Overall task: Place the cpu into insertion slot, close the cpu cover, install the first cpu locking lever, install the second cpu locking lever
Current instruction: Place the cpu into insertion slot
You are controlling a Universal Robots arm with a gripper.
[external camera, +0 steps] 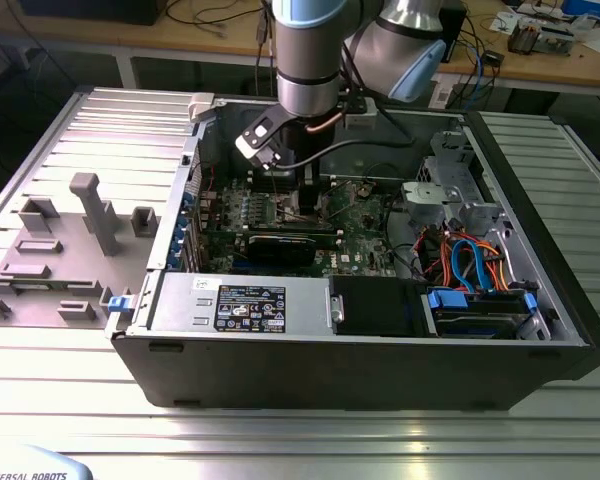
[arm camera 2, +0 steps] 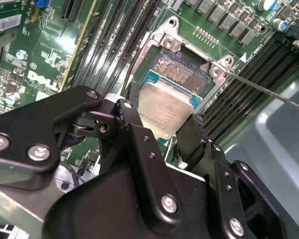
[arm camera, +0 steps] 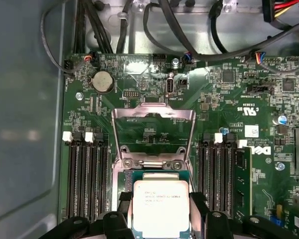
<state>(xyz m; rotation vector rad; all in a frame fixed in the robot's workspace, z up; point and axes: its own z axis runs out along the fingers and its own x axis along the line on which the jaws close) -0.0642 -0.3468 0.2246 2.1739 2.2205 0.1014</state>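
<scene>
Leftmost, grey blocks (external camera: 95,210): upright on the ribbed table at the exterior view's left, outside the computer case (external camera: 360,370).
Arm (external camera: 310,60): reaches down into the open case, over the green board.
Gripper (arm camera 2: 162,122) (arm camera: 159,204): clenched on the cpu, a black finger on each of two opposite edges.
Cpu (arm camera 2: 164,112) (arm camera: 161,206): silver top up, held over the near part of the insertion slot; whether it touches cannot be told.
Insertion slot (arm camera 2: 182,69): pin field partly bare beyond the chip.
Cpu cover (arm camera: 153,113): swung open, standing up behind the socket.
Locking lever (arm camera 2: 264,92): thin rod sticking out from the socket corner, unlatched.
Cables (external camera: 470,260): blue and orange, at the exterior view's right.
</scene>
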